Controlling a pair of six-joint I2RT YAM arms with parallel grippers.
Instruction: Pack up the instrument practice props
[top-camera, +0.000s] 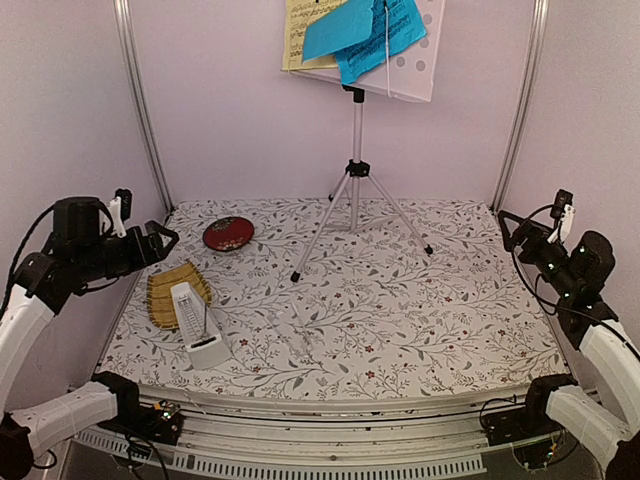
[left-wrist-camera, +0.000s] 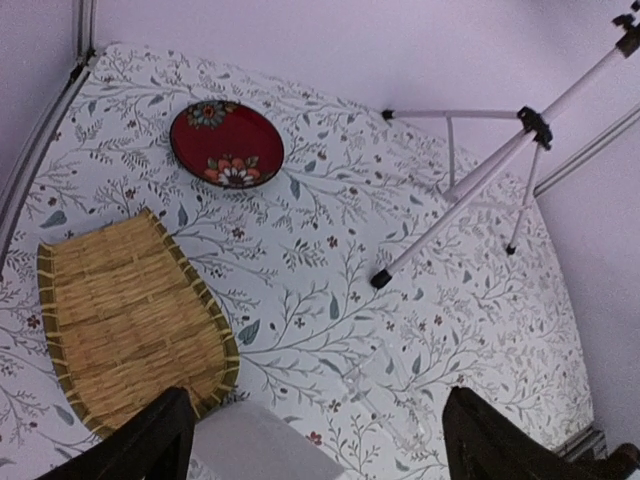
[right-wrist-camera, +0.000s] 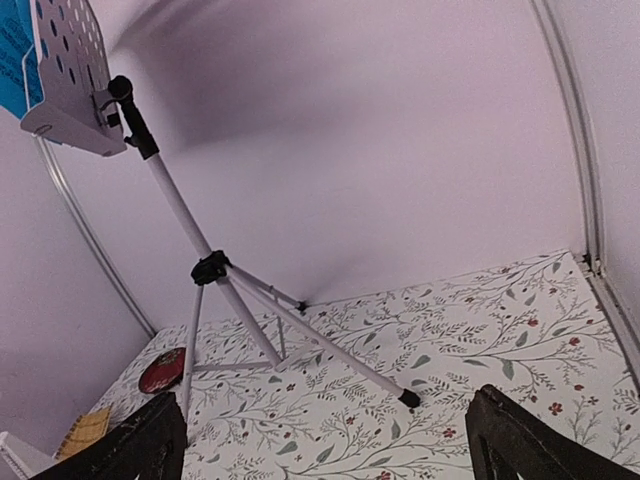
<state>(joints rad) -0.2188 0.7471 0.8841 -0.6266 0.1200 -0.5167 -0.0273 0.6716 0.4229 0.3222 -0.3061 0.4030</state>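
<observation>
The white pyramid metronome (top-camera: 200, 320) stands at the front left, against the bamboo tray; its top shows in the left wrist view (left-wrist-camera: 265, 445). The white perforated stand desk (top-camera: 415, 60) is up at the back on silver tripod legs (top-camera: 355, 190). It holds blue sheets (top-camera: 365, 30) and a pale-yellow sheet (top-camera: 297, 35). The desk (right-wrist-camera: 65, 80) and tripod (right-wrist-camera: 215, 270) also show in the right wrist view. My left gripper (top-camera: 165, 240) (left-wrist-camera: 315, 445) is open and empty, above the metronome and tray. My right gripper (top-camera: 512, 228) (right-wrist-camera: 325, 450) is open and empty at the right edge, facing the tripod.
A round red dish (top-camera: 228, 233) (left-wrist-camera: 226, 145) lies at the back left. A yellow woven bamboo tray (top-camera: 172, 295) (left-wrist-camera: 130, 320) lies at the left. A faint clear object (left-wrist-camera: 440, 395) lies on the floral cloth right of the metronome. Metal frame posts (top-camera: 140, 100) stand at the back corners.
</observation>
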